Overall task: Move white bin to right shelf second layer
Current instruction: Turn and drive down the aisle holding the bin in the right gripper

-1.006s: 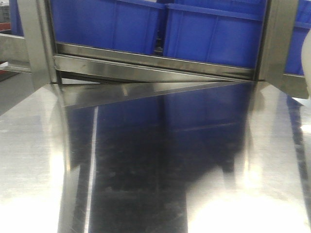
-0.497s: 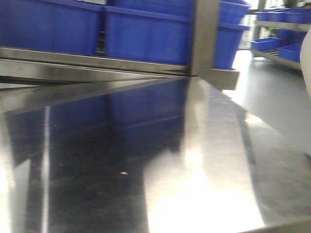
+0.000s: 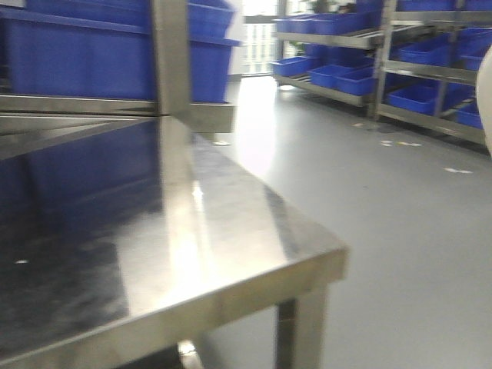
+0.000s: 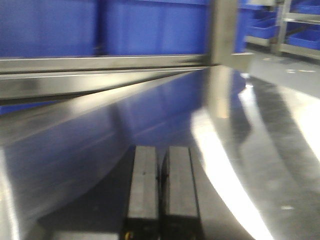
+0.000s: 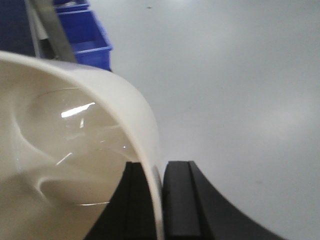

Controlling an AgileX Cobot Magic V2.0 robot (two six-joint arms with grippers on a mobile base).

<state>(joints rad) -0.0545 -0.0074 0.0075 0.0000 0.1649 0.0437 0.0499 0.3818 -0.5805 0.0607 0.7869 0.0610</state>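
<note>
Shiny steel tabletop (image 3: 231, 223) slid leftward; right pincer (image 5: 161, 175) pinches glossy white bin (image 5: 65, 150).

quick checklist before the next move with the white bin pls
1. Right gripper clamped on bin wall: ok.
2. Bin empty: ok, nothing shows in the visible part.
3. Left gripper shut, holding nothing, over table: ok.
4. Free spot on far shelves: cannot tell; blue crates sit on the visible levels.
5. Floor to the shelves free of obstacles: cannot tell; small scraps lie there.

white bin (image 5: 65, 145) cropped, far racks (image 3: 382, 69) blurred
</note>
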